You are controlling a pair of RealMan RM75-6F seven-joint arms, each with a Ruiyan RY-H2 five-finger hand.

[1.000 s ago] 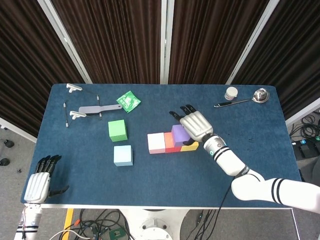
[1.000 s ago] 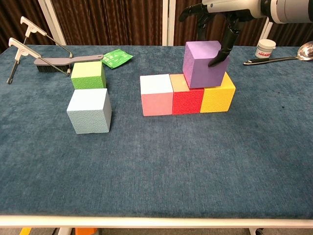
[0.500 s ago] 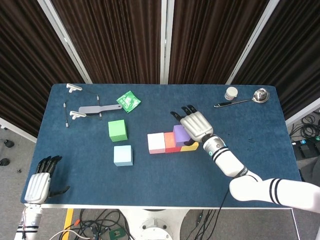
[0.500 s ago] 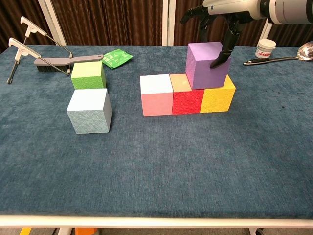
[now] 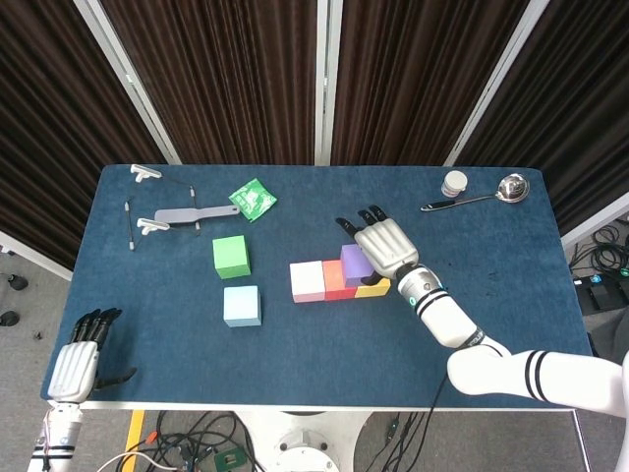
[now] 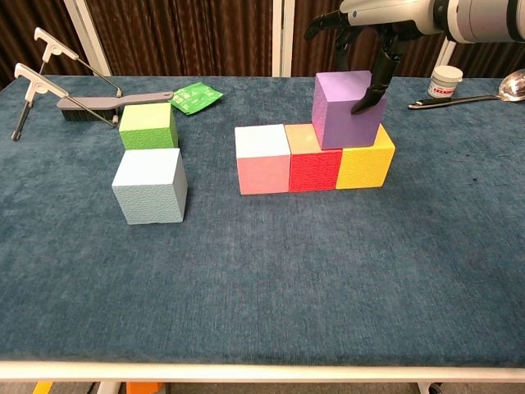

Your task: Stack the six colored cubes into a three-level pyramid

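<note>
Purple cube: sits on the second level, across the seam of the red cube and yellow cube; it looks square and settled.
Base row: pink cube, red and yellow, touching side by side near the middle of the table.
Right hand: above the purple cube, fingers spread down around it; one fingertip touches its front face. Whether the grip is still firm I cannot tell.
Left hand: over the near left corner of the table, holding nothing, fingers loosely apart.
Loose cubes: green cube and pale blue cube, well left of the row, the green just behind the blue.
How they handle: probably light, stiff blocks with a pebbled skin, so not slippery; nothing fragile. Being light, they would shift at a nudge, and so would the row.
Where to hold: opposite side faces, from above, thumb on one and fingers on the other, high enough to leave the bottom edge free for setting down.
Risk: dragging the purple cube off the seam when letting go.
</note>
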